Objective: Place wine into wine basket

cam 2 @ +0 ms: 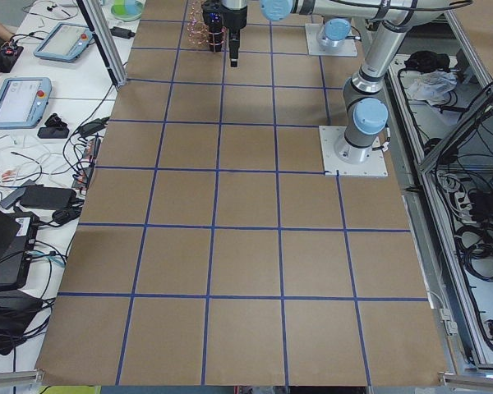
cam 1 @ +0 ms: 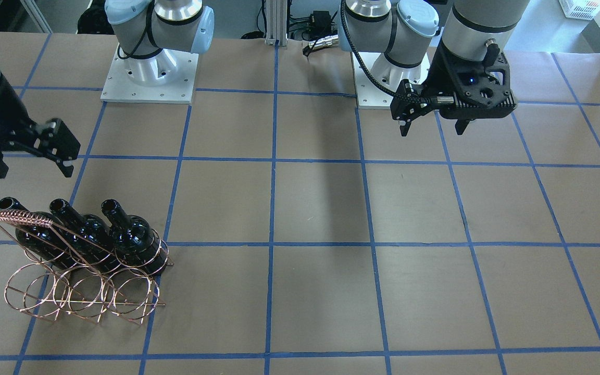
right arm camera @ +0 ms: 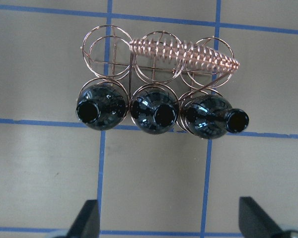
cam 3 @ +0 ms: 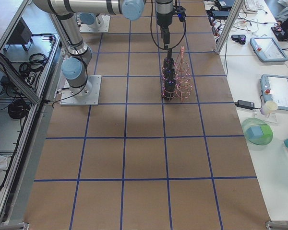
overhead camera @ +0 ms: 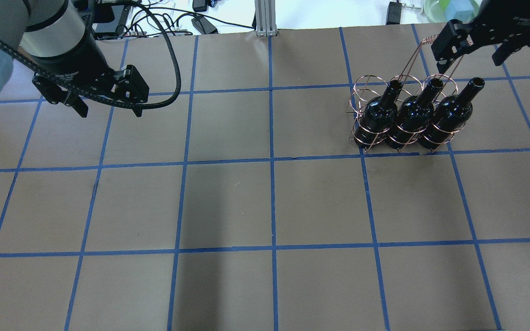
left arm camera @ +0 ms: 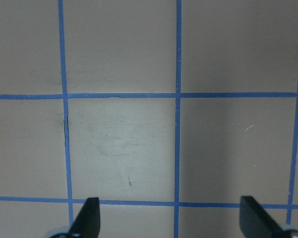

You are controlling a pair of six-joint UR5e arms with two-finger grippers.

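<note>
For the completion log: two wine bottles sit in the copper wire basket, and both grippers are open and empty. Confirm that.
Not two: three wine bottles sit in the wine basket, as the right wrist view shows. The rest holds: the left gripper and the right gripper are open and empty.

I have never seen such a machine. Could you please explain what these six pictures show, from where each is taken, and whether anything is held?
These are two robot arms bolted to a table marked with blue tape. Four pictures come from fixed cameras: one facing the robot, one behind it, one at each table end. Two come from wrist cameras looking down at the table. The left gripper is open over the table. The right gripper is open, raised beside the wine basket, which holds three wine bottles. Nothing is held.
</note>
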